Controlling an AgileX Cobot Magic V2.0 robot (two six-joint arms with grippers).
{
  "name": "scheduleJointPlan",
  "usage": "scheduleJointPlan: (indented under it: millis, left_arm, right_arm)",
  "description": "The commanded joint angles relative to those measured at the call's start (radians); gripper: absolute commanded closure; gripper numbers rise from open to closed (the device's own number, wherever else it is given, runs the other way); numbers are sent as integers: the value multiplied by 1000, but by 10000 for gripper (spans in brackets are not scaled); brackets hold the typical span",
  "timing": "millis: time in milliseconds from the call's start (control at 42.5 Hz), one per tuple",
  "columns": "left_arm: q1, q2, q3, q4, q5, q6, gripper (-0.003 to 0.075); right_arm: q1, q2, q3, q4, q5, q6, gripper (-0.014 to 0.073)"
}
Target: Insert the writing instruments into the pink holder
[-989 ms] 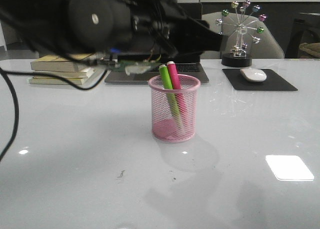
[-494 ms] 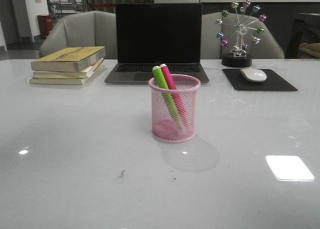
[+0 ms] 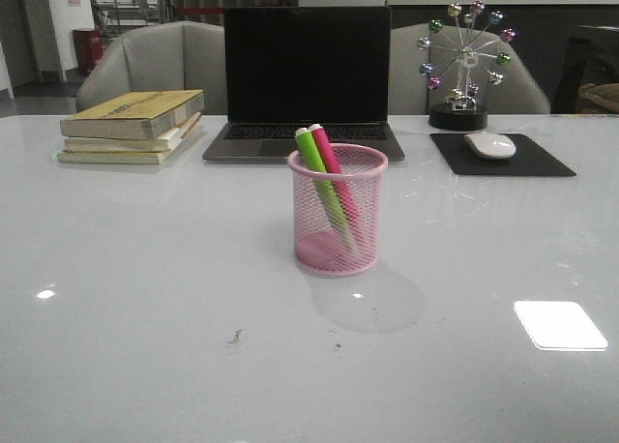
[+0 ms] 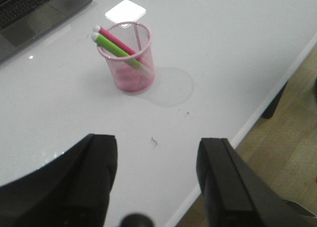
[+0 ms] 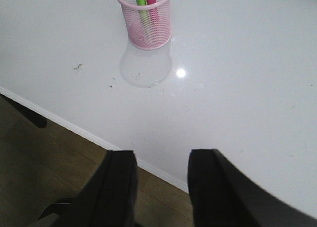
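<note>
The pink holder [image 3: 337,211] stands upright in the middle of the white table. Inside it lean the two writing instruments, a lime green pen [image 3: 319,172] and a magenta pen [image 3: 331,162], their white ends tilted left over the rim. The left wrist view shows the holder [image 4: 128,58] with both pens far ahead of my left gripper [image 4: 157,152], which is open and empty above the table near its front edge. My right gripper [image 5: 162,165] is also open and empty, over the table's front edge, with the holder [image 5: 146,19] well ahead. Neither arm appears in the front view.
A laptop [image 3: 306,80] stands behind the holder. A stack of books [image 3: 131,126] lies at the back left. A mouse [image 3: 490,144] on a black pad and a small ferris-wheel ornament [image 3: 462,66] sit at the back right. Wood floor lies beyond the table edge [image 5: 74,125].
One second ago a dark arm filled the upper left of the front view above the holder; it has withdrawn out of that view. The pens tilted slightly left, then settled.
</note>
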Motion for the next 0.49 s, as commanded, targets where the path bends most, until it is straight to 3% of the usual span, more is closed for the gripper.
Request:
scheduleJointPlan:
  millis: [0,165,377,471]
  left_arm:
    - [3,-74,42,-7,-56,-23,294]
    - [3,-147,113,1,-56,-34,294]
    - [3,-150,131,107,-37,-205,294]
    - [3,-150,131,117,-19,-212,299]
  right_arm:
    - [-6,4,-28,0,-71,-3,219]
    - [-6,4,-27,-1,-67,-5,219]
    - [-6,4,-2,-1,-92,-76,219]
    - [-6,4,27,-1,-115,-76,223]
